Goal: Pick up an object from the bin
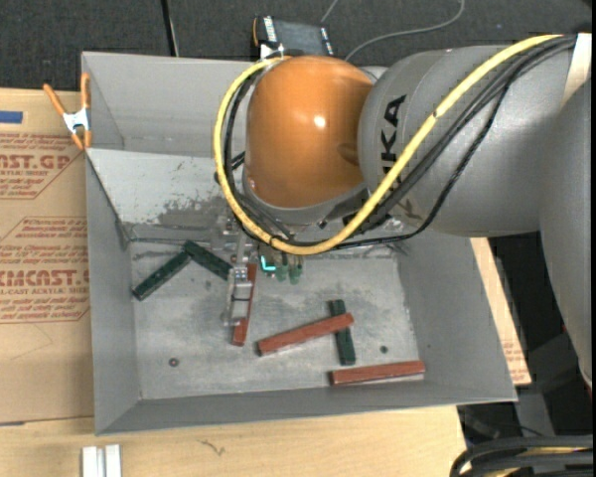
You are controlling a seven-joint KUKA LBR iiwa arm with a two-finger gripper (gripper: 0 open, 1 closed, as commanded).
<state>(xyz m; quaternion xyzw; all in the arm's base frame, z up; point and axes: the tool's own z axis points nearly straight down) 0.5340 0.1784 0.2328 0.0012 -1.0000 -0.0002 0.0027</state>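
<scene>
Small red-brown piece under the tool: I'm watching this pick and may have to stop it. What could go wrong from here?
1. The tool seems to meet the small red-brown piece along its middle, but it may still pivot or slip on lifting.
2. The long red-brown stick ends close beside that piece and could get nudged.
3. The piece lies low on the bin floor, so the tool might scrape metal.
</scene>
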